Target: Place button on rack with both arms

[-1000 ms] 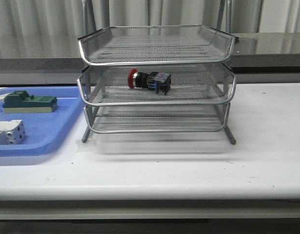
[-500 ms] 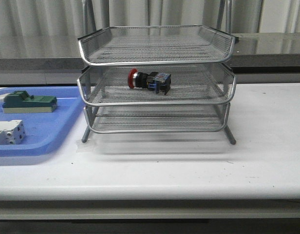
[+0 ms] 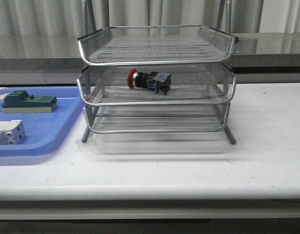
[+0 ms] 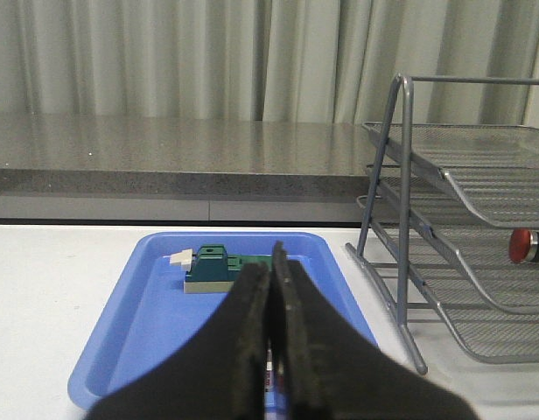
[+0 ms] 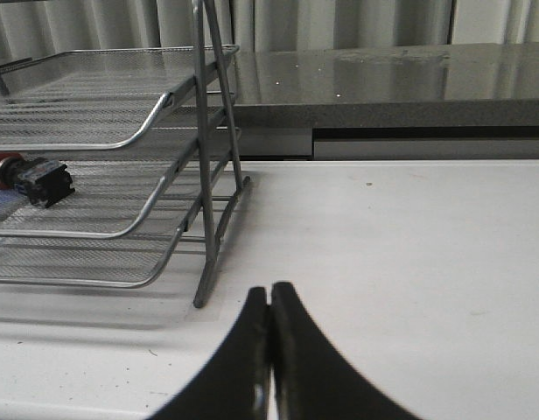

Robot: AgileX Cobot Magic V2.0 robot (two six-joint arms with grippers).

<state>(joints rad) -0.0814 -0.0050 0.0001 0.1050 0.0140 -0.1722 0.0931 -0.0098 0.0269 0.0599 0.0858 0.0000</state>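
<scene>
At the far left of the white table (image 3: 189, 165) lies a flat blue tray (image 3: 47, 131), holding a green block (image 3: 29, 102) toward its back and a white terminal block (image 3: 8, 132) nearer the front edge, the two set apart from each other. In the left wrist view the left gripper (image 4: 271, 337) hangs above the near end of that tray with its two dark fingers pressed together and nothing between them; the green block sits just beyond the tips. To the right of the tray, near the middle of the table, stands the rack (image 3: 156, 80) — three wire-mesh tiers on thin metal legs. The button (image 3: 149, 81) lies on its side in the middle tier, left of centre, its red head pointing left and its blue-black rear block pointing right, resting on the mesh. Both wrist views catch the red head from the side, within the middle tier. Further right, the right gripper (image 5: 269, 350) hangs over bare table beside the rack's leg — fingers closed against each other, holding nothing, well apart from the button.
</scene>
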